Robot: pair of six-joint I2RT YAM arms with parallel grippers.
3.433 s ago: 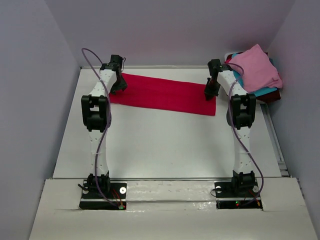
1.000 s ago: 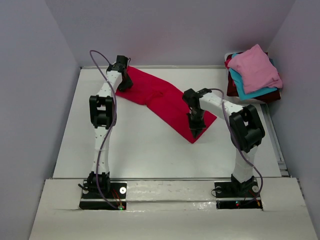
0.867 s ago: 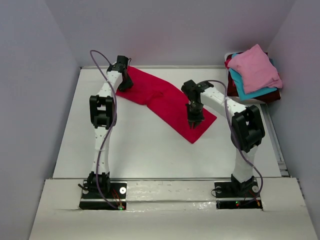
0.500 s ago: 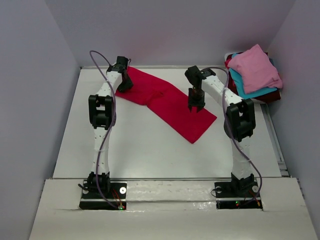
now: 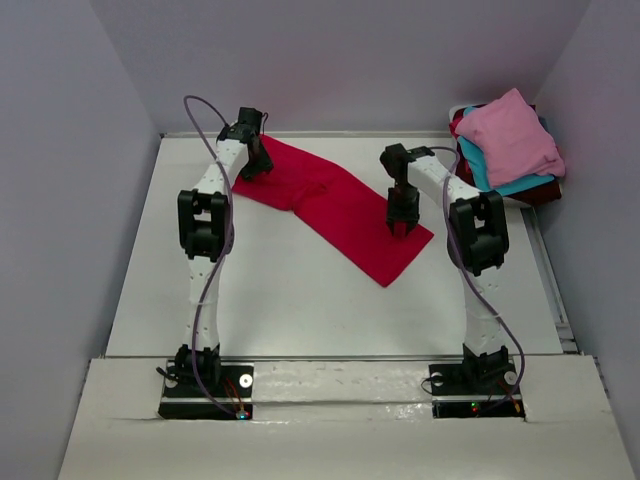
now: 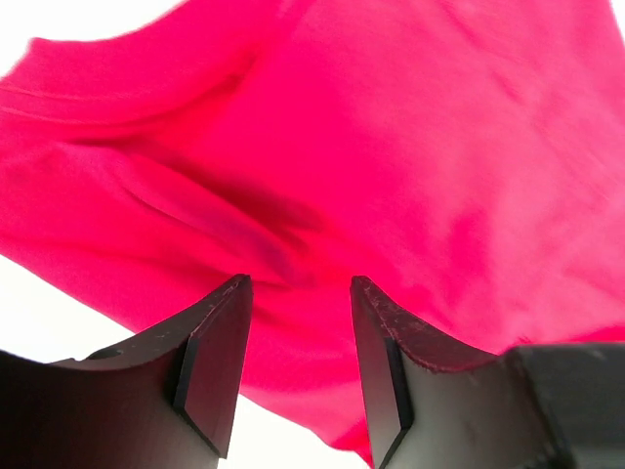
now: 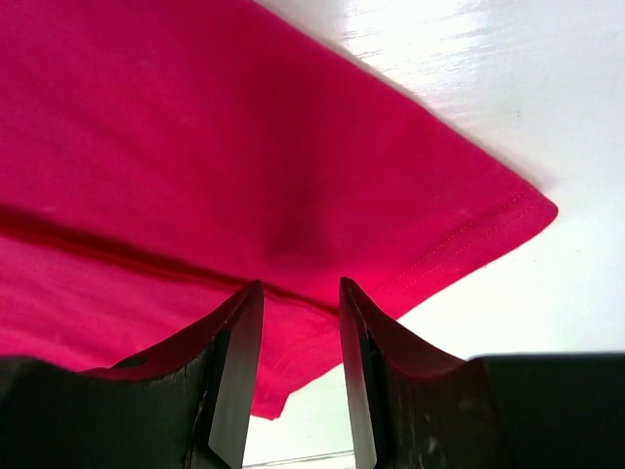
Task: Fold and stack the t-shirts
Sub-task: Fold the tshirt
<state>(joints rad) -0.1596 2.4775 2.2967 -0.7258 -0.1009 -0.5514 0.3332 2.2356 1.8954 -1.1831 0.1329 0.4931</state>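
Crimson shirt [image 5: 332,205] lies skewed on the desk [image 5: 280,300]; both sets of jaws hover half-open, empty. Pinch matching corners squarely before folding.

A fixed camera high at the near edge looks down across the whole table [image 5: 290,310]. Both wrist cameras point down at close range onto the red t-shirt [image 5: 340,205], left at its far end, right at its right corner, cloth all three views share.

The dark maroon t-shirt [image 5: 463,172] shows only a sliver, hidden under the teal t-shirt [image 5: 495,183] and the pink t-shirt [image 5: 510,135].
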